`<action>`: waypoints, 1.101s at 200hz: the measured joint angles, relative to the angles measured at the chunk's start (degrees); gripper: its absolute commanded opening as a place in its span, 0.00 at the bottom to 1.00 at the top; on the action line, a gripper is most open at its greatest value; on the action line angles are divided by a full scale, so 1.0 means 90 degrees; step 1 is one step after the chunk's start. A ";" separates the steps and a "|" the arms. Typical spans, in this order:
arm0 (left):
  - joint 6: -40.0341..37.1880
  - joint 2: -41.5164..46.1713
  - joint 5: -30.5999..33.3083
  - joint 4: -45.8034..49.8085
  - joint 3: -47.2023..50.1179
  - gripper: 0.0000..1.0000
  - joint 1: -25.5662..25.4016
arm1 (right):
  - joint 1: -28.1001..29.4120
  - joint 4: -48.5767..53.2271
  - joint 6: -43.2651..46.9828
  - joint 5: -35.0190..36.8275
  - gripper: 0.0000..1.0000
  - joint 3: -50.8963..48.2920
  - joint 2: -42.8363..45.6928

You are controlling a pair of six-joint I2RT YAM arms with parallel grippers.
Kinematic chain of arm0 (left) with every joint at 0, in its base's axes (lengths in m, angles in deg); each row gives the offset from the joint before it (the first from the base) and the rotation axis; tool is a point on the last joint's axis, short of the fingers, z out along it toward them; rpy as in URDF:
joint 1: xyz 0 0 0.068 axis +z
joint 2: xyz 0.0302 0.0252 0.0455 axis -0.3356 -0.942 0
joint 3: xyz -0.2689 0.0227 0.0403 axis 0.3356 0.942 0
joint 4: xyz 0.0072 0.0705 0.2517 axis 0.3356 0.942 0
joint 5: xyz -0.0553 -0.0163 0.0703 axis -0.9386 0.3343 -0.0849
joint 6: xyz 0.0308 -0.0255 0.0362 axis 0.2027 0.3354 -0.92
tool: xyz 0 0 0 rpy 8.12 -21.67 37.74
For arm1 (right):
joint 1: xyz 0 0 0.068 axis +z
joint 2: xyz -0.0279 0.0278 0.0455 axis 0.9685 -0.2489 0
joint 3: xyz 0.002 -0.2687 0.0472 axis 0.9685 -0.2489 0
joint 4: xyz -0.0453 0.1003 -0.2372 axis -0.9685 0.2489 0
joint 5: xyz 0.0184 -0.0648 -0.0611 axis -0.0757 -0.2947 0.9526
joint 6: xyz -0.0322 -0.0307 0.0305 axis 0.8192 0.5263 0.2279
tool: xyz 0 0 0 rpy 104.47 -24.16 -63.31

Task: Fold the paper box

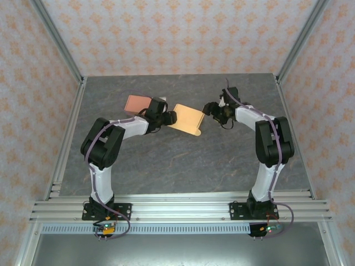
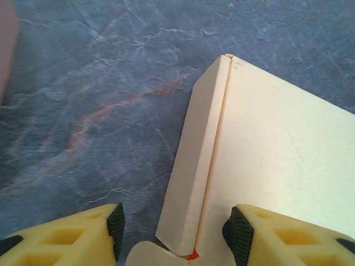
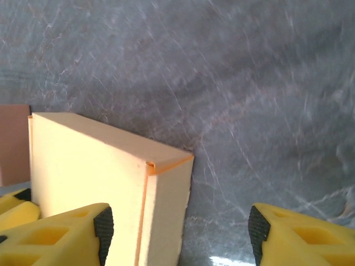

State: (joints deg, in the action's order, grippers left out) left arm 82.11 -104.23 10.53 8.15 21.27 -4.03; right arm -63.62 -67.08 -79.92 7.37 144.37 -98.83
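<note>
The paper box [image 1: 186,119] is a pale yellow-orange piece lying on the table's middle, between my two grippers. My left gripper [image 1: 171,117] stands at its left edge. In the left wrist view its open jaws [image 2: 175,235] straddle a raised side flap [image 2: 199,160] of the box [image 2: 277,144], with a gap on each side. My right gripper [image 1: 208,108] stands at the box's right end. In the right wrist view its jaws [image 3: 179,235] are open around a folded-up corner of the box [image 3: 89,166], which sits close to the left finger [image 3: 66,233].
A second, pinkish-brown flat paper piece [image 1: 137,103] lies behind the left gripper, and its edge shows in the left wrist view [image 2: 5,44] and the right wrist view [image 3: 14,144]. The grey marbled table [image 1: 183,160] has metal frame rails on its left and right sides.
</note>
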 measured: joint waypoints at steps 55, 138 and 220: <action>0.0410 -0.0034 -0.0357 -0.0481 0.0211 0.30 0.0036 | 0.0083 -0.1430 -0.1554 -0.1263 0.71 -0.0563 -0.0129; 0.1178 -0.0034 -0.1467 -0.1557 0.0780 0.20 0.0704 | 0.0083 -0.2446 -0.2327 -0.1712 0.76 -0.0741 -0.0512; 0.1222 -0.0087 -0.1715 -0.1700 0.0801 0.21 0.0753 | 0.0102 -0.3866 -0.3393 -0.1948 0.69 -0.0794 -0.0925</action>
State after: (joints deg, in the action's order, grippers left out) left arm 93.11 -105.02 -4.90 -7.15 28.48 2.74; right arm -62.70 -101.88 -110.45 -10.16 137.22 -107.16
